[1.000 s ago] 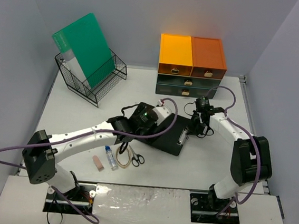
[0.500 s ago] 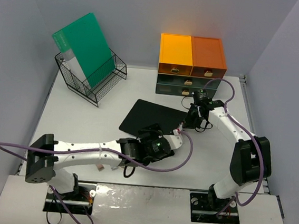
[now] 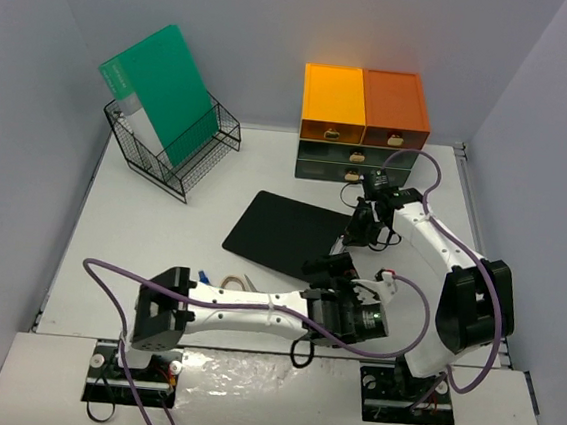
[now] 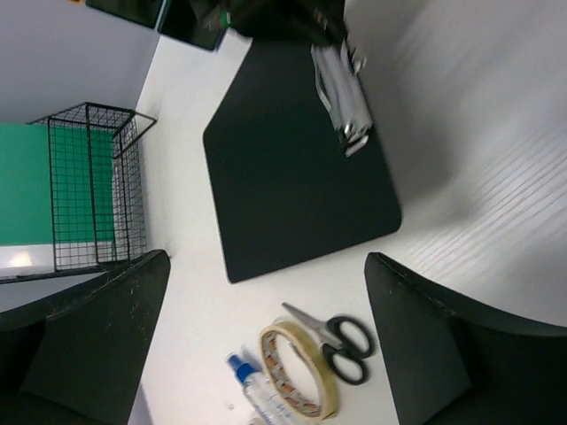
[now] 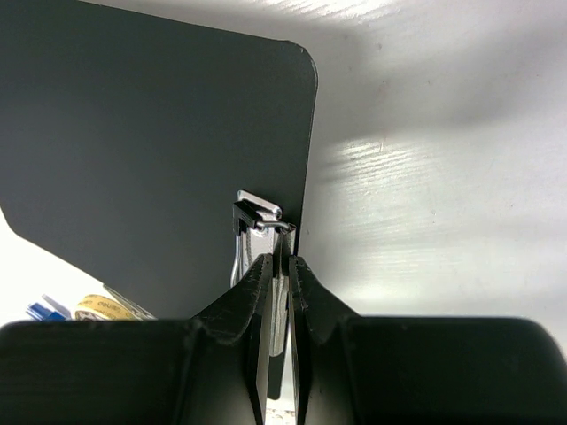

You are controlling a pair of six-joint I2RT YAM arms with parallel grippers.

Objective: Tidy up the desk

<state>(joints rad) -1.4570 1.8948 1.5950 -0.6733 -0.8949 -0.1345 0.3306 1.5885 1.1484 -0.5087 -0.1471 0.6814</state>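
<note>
The table (image 3: pixel 131 228), white beneath both arms, carries a black clipboard (image 3: pixel 281 234) near scissors (image 4: pixel 326 326) and tape (image 4: pixel 312 370); the right end effector (image 5: pixel 276 266) clenches its metal clip (image 5: pixel 259 212), the left end effector (image 4: pixel 266 274) gapes wide, empty.

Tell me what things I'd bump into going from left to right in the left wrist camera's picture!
wire basket → bottle → tape roll → scissors. I left out the big black board, because it stretches across several of them.
</note>
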